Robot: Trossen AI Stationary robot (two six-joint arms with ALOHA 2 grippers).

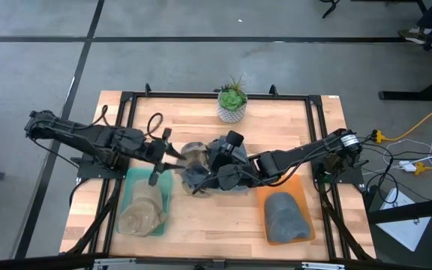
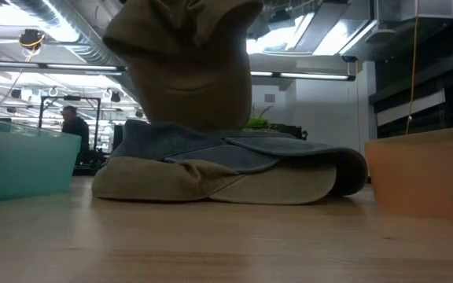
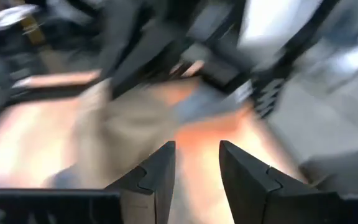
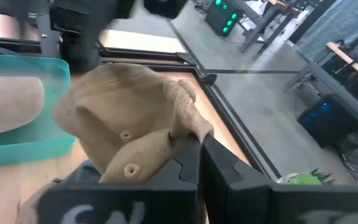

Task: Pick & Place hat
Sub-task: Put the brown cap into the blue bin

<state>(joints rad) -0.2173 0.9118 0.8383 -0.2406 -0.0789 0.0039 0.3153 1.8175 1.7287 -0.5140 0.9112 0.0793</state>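
— Where's the hat?

— The tan hat [image 4: 129, 134] is up off the counter [image 1: 201, 217], mid-counter, pinched by the right fingers [image 4: 197, 163], which are clamped on its cloth. From table height it hangs crumpled [image 2: 183, 63] over a small pile.

— What's in the pile?

— A grey hat [image 2: 242, 149] lying on another tan one [image 2: 203, 182], both flat on the wood. From above, the pile [image 1: 201, 178] sits just under the right gripper [image 1: 214, 171].

— And the left arm?

— It reaches in from the left, its gripper [image 1: 163, 154] just left of the lifted hat. Its fingers [image 3: 160, 177] stand apart with nothing between them.

— The bins?

— A teal bin [image 1: 145, 210] near-left holds a tan hat [image 1: 142, 214]. An orange bin [image 1: 287, 217] near-right holds a grey hat [image 1: 287, 216]. At table height the teal wall [image 2: 18, 161] stands left of the pile and the orange wall [image 2: 423, 169] right of it, both apart from the pile.

— Anything else around?

— A potted plant [image 1: 232, 101] sits at the far edge of the counter, well apart from the hats. Beyond the counter a person [image 2: 75, 126] is in the room behind.
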